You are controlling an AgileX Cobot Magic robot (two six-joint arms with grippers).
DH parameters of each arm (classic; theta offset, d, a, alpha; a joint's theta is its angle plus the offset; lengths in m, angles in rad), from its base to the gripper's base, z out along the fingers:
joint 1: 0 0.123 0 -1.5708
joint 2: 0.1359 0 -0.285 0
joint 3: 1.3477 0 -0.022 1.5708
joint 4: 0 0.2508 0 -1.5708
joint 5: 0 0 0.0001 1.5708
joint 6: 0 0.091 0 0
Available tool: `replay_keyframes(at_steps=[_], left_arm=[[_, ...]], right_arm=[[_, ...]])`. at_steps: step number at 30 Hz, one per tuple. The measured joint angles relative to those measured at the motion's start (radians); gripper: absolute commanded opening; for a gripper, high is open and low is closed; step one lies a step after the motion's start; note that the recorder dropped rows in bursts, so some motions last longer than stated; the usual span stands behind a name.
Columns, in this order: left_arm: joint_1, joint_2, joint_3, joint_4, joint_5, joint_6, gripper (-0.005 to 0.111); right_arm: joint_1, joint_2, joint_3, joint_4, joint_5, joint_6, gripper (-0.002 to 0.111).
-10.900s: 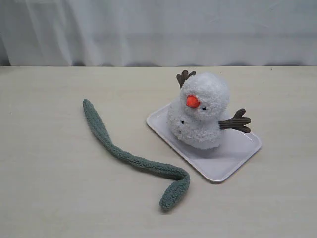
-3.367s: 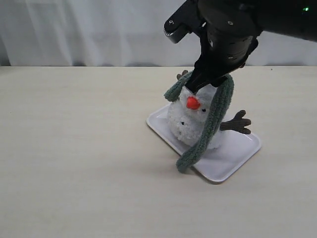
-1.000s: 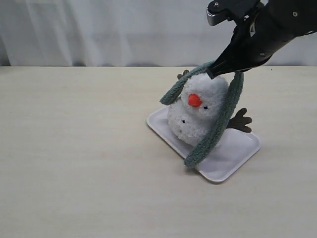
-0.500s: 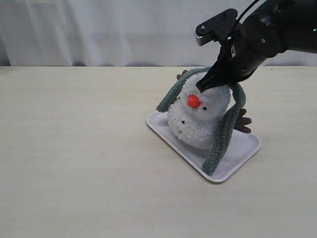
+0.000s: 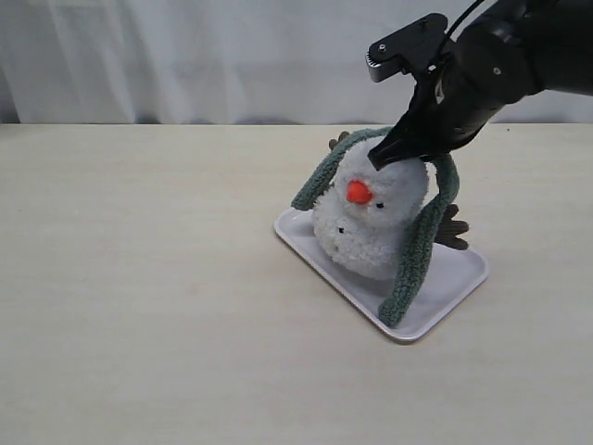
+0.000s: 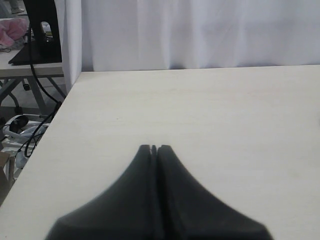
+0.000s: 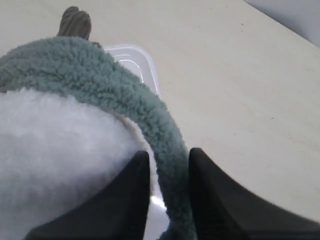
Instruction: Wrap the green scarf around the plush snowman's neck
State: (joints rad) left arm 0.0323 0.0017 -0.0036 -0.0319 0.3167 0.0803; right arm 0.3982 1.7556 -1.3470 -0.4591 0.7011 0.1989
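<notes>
The plush snowman (image 5: 366, 227) sits upright on a white tray (image 5: 454, 273), its orange nose (image 5: 359, 193) facing front. The green scarf (image 5: 422, 236) lies draped over the top of its head, not in the neck crease. One end hangs at the left (image 5: 315, 181); the other reaches down to the tray at the right. My right gripper (image 5: 378, 158) hovers at the head's top, open. In the right wrist view the scarf (image 7: 100, 75) runs loosely between its fingers (image 7: 169, 155), beside the white head (image 7: 50, 150). My left gripper (image 6: 154, 147) is shut and empty above bare table.
A brown twig arm (image 5: 454, 227) sticks out behind the scarf's right end, and another (image 7: 75, 22) shows past the head. The tray's corner (image 7: 135, 57) lies beyond the scarf. White curtain backs the table; the table's left edge and clutter show in the left wrist view.
The scarf went from the table to over the snowman's head. Its right end now lies on the tray, and my right gripper has begun to open over the head.
</notes>
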Motion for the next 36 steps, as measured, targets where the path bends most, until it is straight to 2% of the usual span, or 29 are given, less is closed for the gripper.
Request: replay_keyframes(at_steps=[4,7,12,14,17,20,24,32,34,36], left_arm=[[0.000,0.000,0.000,0.000,0.000,0.000,0.000],[0.000,0.000,0.000,0.000,0.000,0.000,0.000],[0.000,0.000,0.000,0.000,0.000,0.000,0.000],[0.000,0.000,0.000,0.000,0.000,0.000,0.000],[0.000,0.000,0.000,0.000,0.000,0.000,0.000],[0.000,0.000,0.000,0.000,0.000,0.000,0.000],[0.000,0.000,0.000,0.000,0.000,0.000,0.000],[0.000,0.000,0.000,0.000,0.000,0.000,0.000],[0.000,0.000,0.000,0.000,0.000,0.000,0.000],[0.000,0.000,0.000,0.000,0.000,0.000,0.000]], right_arm=[[0.000,-0.047,0.000,0.000,0.052,0.000,0.037],[0.000,-0.096,0.000,0.008,0.108,0.000,0.050],[0.000,-0.189,0.009,0.116,0.263,0.006,0.052],[0.000,-0.222,0.075,0.195,0.283,-0.015,0.052],[0.000,-0.284,0.250,0.310,0.161,-0.027,0.052],[0.000,-0.339,0.475,0.459,-0.100,-0.059,0.052],[0.000,-0.327,0.676,0.513,-0.378,-0.060,0.052],[0.000,-0.205,0.716,0.521,-0.655,-0.049,0.051],[0.000,-0.176,0.716,0.521,-0.701,-0.049,0.044],[0.000,-0.154,0.716,0.521,-0.735,-0.049,0.032]])
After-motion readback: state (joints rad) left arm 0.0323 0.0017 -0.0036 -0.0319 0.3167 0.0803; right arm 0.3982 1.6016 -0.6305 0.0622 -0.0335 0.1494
